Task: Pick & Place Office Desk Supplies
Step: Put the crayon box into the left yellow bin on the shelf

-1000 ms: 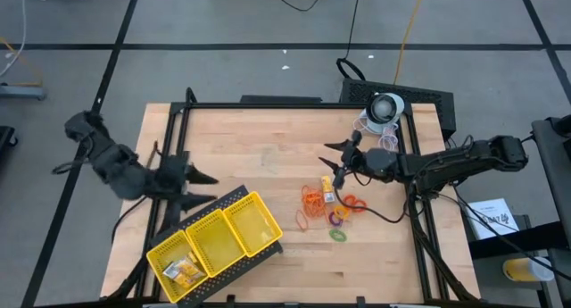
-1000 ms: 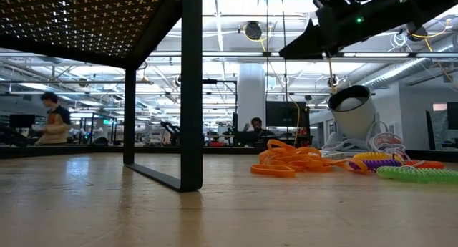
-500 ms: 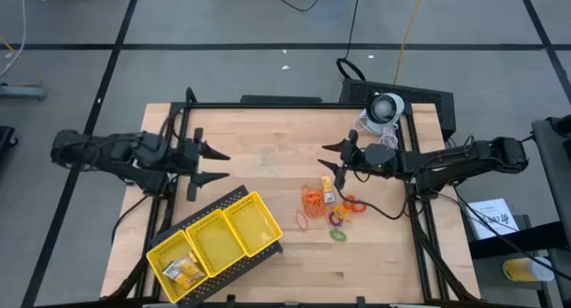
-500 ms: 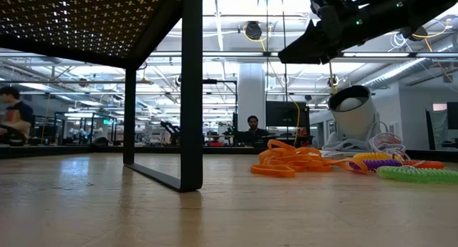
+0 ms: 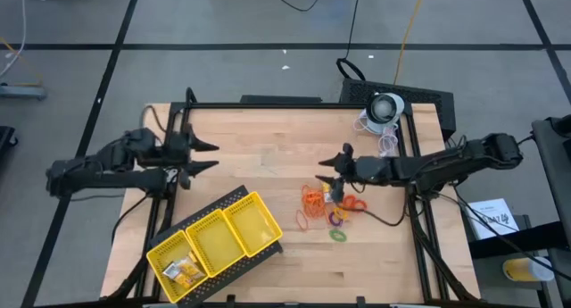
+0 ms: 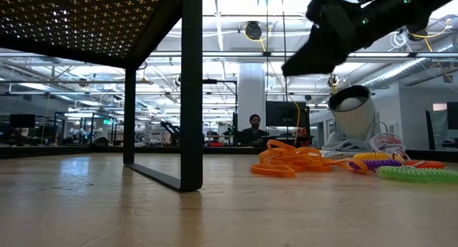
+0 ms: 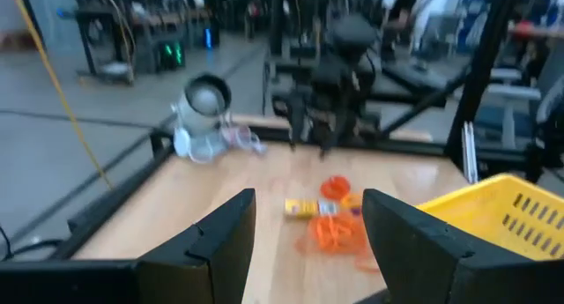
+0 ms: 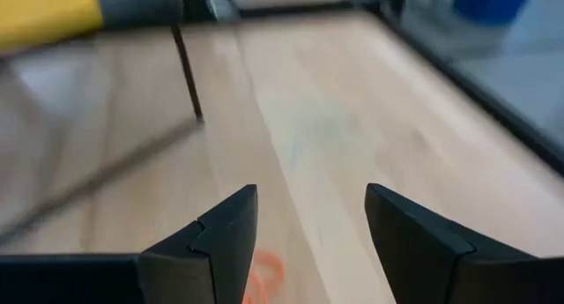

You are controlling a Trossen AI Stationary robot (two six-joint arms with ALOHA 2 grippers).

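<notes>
Currently right gripper [image 5: 335, 168] is open and empty, hovering right over the loose pile at table centre-right. The pile holds orange rubber-band loops [image 5: 313, 199], one yellow-gold block [image 5: 327, 197], and coloured rings [image 5: 339, 236] at about 5 o'clock of the bands. Left gripper [image 5: 207, 156] is also open and empty, parked at the table's 9 o'clock, beyond the yellow tray [image 5: 217, 237]. The tray's leftmost compartment holds a few gold pieces [image 5: 183, 270]; the other two look bare.

Risks:
- bands are tangled, so pinching one likely drags several out
- the block sits touching the bands, and a descent there could nudge it aside
- rings may roll or slip from the fingers
</notes>
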